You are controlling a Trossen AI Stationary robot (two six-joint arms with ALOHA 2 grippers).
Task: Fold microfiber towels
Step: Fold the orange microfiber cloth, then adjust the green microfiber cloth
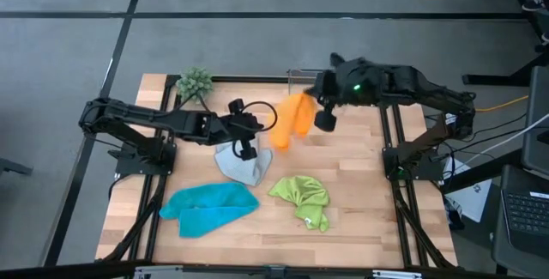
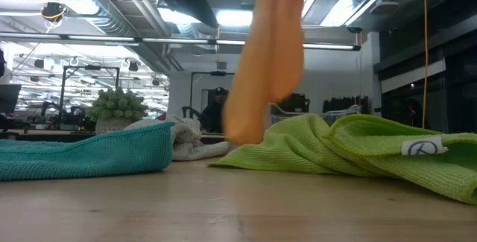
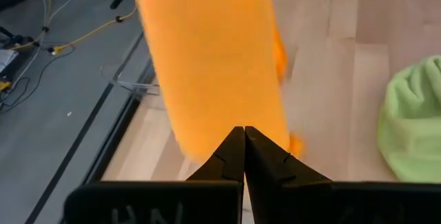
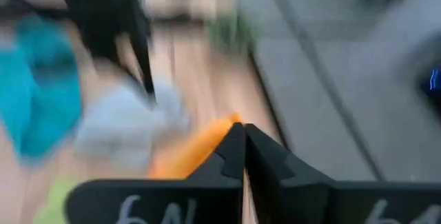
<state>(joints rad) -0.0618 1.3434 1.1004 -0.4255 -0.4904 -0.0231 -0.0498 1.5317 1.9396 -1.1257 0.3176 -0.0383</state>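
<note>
An orange towel [image 1: 290,121] hangs from my right gripper [image 1: 310,100], which is shut on it above the table's far middle. In the low view the orange towel [image 2: 267,56] hangs as a long strip; whether its lower end [image 2: 240,134] touches the table I cannot tell. My left gripper [image 1: 247,150] is shut and holds nothing, above the crumpled grey towel [image 1: 243,166]; in its wrist view the orange towel [image 3: 210,65] hangs just beyond its fingertips. A turquoise towel [image 1: 210,208] and a lime green towel [image 1: 302,197] lie bunched near the front. My right gripper pinches the orange towel's upper end [image 4: 207,145] between its two shut fingers, coming from the table's right and slanting down. One layer or several, I cannot tell. The towel hangs slack below the fingers.
A small green plant [image 1: 195,83] stands at the far left corner. A clear box [image 1: 300,76] sits at the far edge behind the orange towel. Bare wood shows along the near edge [image 1: 343,245] and at the right [image 1: 360,159].
</note>
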